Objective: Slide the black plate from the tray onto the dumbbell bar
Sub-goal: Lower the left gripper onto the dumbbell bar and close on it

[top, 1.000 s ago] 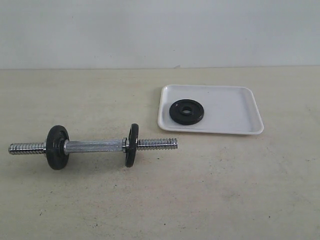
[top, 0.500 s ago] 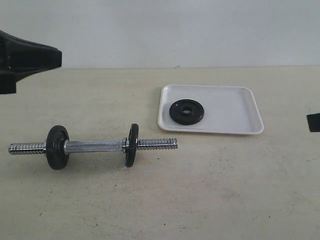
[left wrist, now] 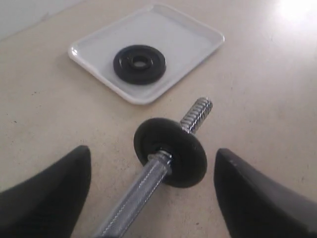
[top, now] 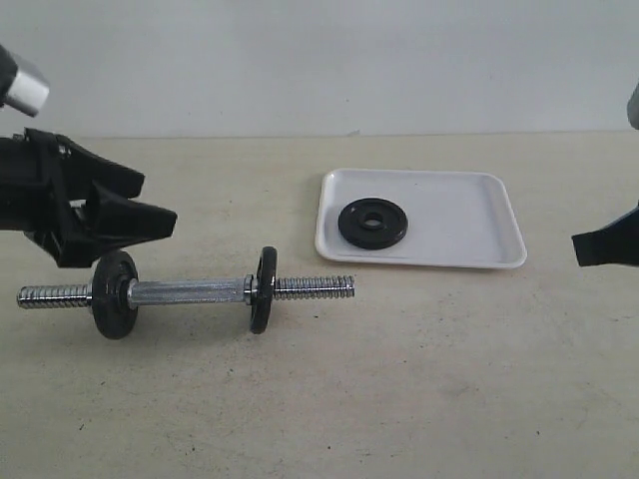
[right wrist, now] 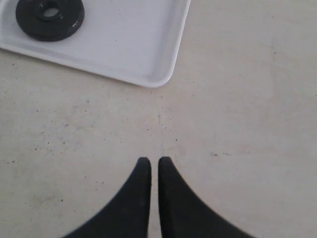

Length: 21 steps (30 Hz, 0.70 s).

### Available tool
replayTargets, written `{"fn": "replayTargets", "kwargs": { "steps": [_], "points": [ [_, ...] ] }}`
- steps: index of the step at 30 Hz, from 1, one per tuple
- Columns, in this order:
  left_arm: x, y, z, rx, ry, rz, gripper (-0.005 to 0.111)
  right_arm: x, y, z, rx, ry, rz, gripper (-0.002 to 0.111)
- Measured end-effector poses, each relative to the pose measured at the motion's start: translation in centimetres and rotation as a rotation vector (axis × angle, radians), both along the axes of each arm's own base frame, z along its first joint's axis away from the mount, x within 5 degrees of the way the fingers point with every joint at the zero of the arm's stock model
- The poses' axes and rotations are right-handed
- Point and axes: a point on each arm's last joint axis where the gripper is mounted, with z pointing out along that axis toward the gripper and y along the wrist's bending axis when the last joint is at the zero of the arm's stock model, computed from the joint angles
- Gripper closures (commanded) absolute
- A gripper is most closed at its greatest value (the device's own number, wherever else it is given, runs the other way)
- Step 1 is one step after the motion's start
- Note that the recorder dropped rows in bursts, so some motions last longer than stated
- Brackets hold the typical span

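Observation:
The black plate lies flat on the white tray. The dumbbell bar rests on the table left of the tray, carrying two black discs. My left gripper hovers open just above the bar's left disc, fingers spread to either side of the bar's line, holding nothing. My right gripper is shut and empty, over bare table to the right of the tray's corner.
The table is a beige, speckled surface with a pale wall behind it. The bar's right threaded end points toward the tray, a short gap away.
My left arm has come in from the left edge, dropped toward the bar's left end and opened its jaws. My right gripper has moved further into view from the right edge.

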Motion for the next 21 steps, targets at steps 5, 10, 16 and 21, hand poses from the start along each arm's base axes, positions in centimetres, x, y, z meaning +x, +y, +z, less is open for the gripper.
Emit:
{"fn": "replayTargets", "kwargs": {
  "steps": [5,10,16,21],
  "points": [
    [0.5,0.0,-3.3,0.092,-0.002,-0.094,0.041,0.3,0.2,0.3,-0.001,-0.047,0.027,0.106],
    [0.9,0.0,-5.3,0.149,-0.010,-0.160,0.041,0.4,0.3,0.5,0.005,-0.070,0.036,0.106],
    [1.4,-1.1,-7.3,0.352,-0.093,-0.234,0.041,0.5,0.4,0.6,0.037,-0.081,0.030,0.106],
    [1.8,-2.2,-9.1,0.501,-0.098,-0.245,0.041,0.5,0.5,0.6,0.046,-0.082,0.027,0.106]
  ]
}}
